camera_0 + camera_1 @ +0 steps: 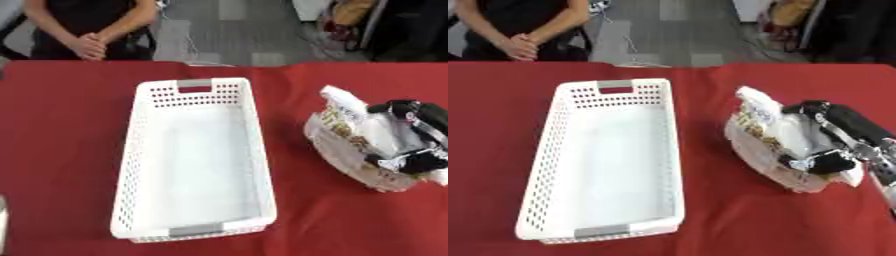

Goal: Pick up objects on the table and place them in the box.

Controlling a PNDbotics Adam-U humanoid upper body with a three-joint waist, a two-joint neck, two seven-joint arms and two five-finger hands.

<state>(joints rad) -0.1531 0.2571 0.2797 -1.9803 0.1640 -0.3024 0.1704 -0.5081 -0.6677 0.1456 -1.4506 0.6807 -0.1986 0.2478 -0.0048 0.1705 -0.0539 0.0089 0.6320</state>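
Right hand [826, 142] in from the right edge, black fingers [811, 109] and thumb [814, 163] curled round a crinkled white snack bag [765, 142] with yellow and brown print, bag's lower edge on or just above the red tablecloth [61, 150], which of the two not clear. White perforated box [194, 160] with grey handle strips just left of the bag, apart from it, long side running away from the camera, nothing inside. At the lower left edge, only a pale sliver [3, 222], perhaps the left hand, finger state impossible to tell.
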